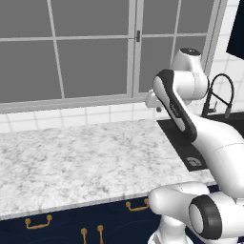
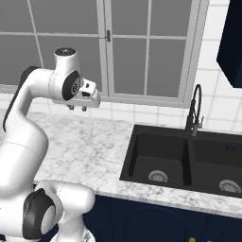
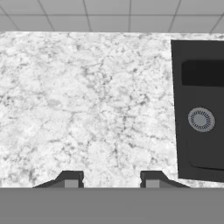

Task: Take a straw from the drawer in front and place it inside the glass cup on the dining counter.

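My gripper [image 3: 112,180] hangs open above a marble worktop [image 3: 87,100], fingers pointing down and nothing between them. From the base it shows high over the worktop, in front of the window, in the left view [image 1: 157,108] and in the right view [image 2: 78,108]. Under the worktop's front edge run navy drawer fronts [image 1: 62,220] with curved gold handles [image 1: 38,222], and they look shut. The straw, the glass cup and the dining counter are out of view.
A black double sink [image 2: 160,160] with a black faucet [image 2: 194,111] is set into the worktop to the right of the gripper. White tiles and a large window [image 1: 71,47] back the worktop. A navy wall cabinet [image 2: 231,38] hangs at the upper right.
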